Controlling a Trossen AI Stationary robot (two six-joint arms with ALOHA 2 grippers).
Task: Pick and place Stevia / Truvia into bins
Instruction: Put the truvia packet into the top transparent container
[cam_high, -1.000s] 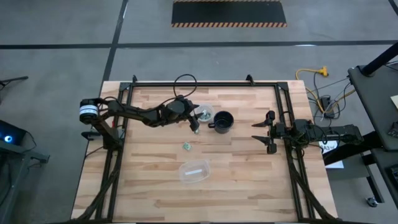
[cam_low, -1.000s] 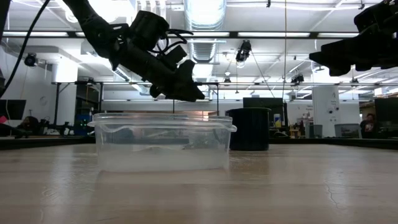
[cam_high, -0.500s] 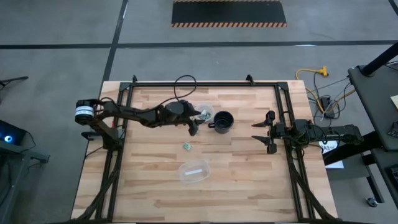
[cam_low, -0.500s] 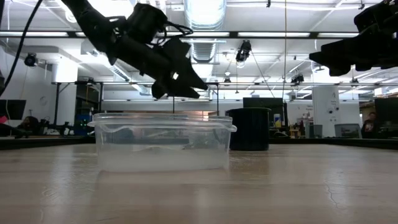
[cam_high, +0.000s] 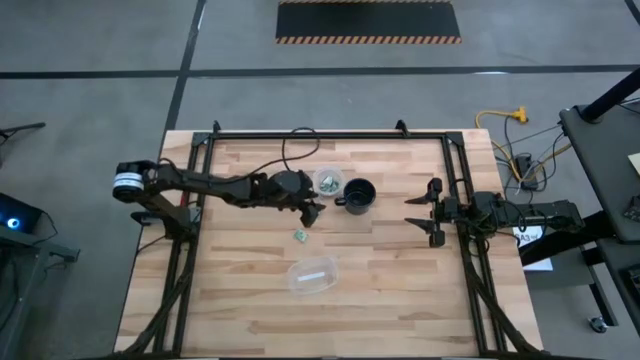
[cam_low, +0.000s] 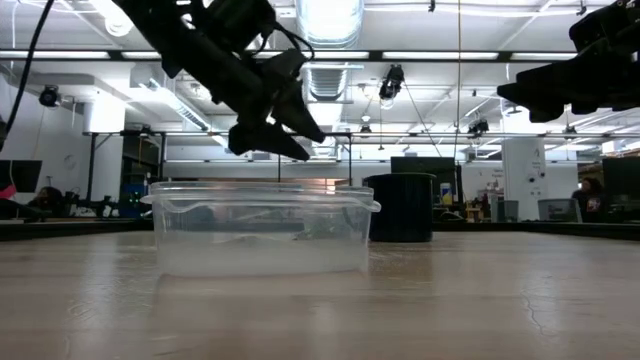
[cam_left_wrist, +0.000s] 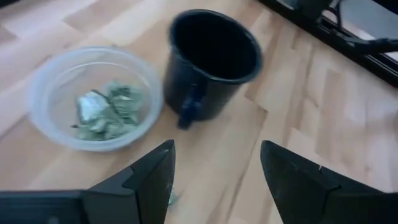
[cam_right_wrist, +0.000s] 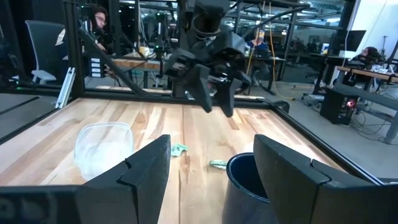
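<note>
The clear round cup (cam_high: 328, 182), the bin, stands on the table with several green-and-white Stevia packets (cam_left_wrist: 106, 109) inside it, just left of the black mug (cam_high: 359, 194). One more packet (cam_high: 300, 235) lies flat on the wood nearer the front edge. My left gripper (cam_high: 314, 211) hangs open in the air on the near side of the cup, above and a little beyond that loose packet, with nothing between its fingers (cam_left_wrist: 151, 177). My right gripper (cam_high: 418, 213) waits open at the table's right side, raised above the table and pointing level toward the mug.
A larger oval clear tub (cam_high: 313, 276) stands toward the table's front edge, in front of the low camera (cam_low: 260, 228). Black frame rails (cam_high: 190, 230) run along the left and right sides. Bare wood lies in front of and behind the objects.
My left gripper has rolled about its own axis. It has also tipped down from a shallow slant to a somewhat steeper one and drawn away from above the cup toward the near side. The cup, mug, tub and loose packet have stayed in place.
</note>
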